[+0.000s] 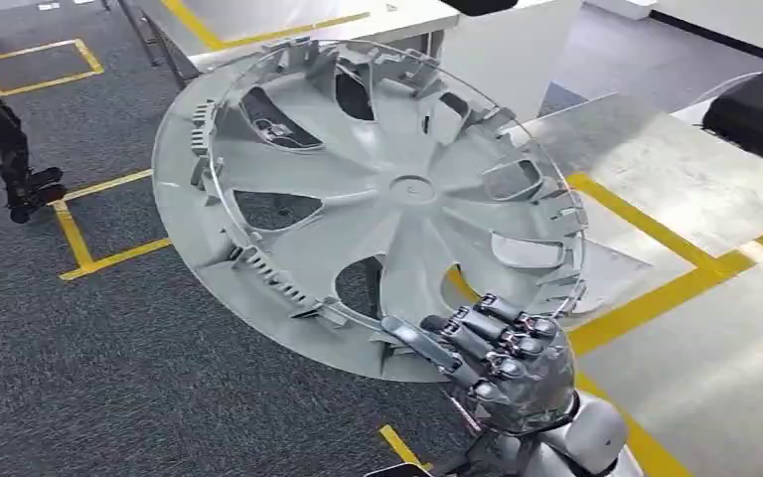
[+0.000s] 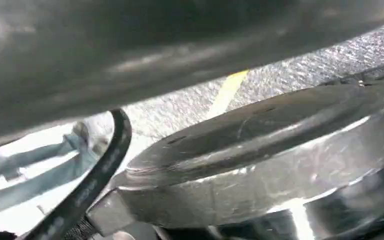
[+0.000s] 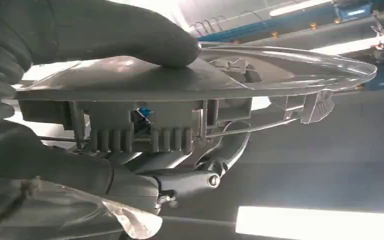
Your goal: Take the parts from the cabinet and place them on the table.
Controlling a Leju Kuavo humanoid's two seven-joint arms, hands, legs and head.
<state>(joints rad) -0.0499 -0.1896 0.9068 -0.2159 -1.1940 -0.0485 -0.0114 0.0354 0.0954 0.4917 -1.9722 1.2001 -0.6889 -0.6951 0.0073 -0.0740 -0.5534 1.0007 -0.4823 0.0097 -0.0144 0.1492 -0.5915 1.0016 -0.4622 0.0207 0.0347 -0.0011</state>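
Right hand (image 1: 502, 353) clamped on the near rim of the wheel cover (image 1: 378, 194), thumb underneath | cover tilted over carpet, short of the surface (image 1: 695, 388) | risk: edge-only grip, could pivot and slip | left hand: can't tell, blurred

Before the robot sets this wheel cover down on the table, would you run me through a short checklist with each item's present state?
1. Right hand grips the wheel cover at its rim: ok; the thumb presses one face, fingers the other.
2. Cover intact: ok as far as the inner face shows.
3. Left hand free to assist: cannot tell.
4. Table within reach: cannot tell; it lies ahead to the right.
5. Landing spot bare: ok; the black case sits at the far edge.
6. Cover level: not ok, tilted.
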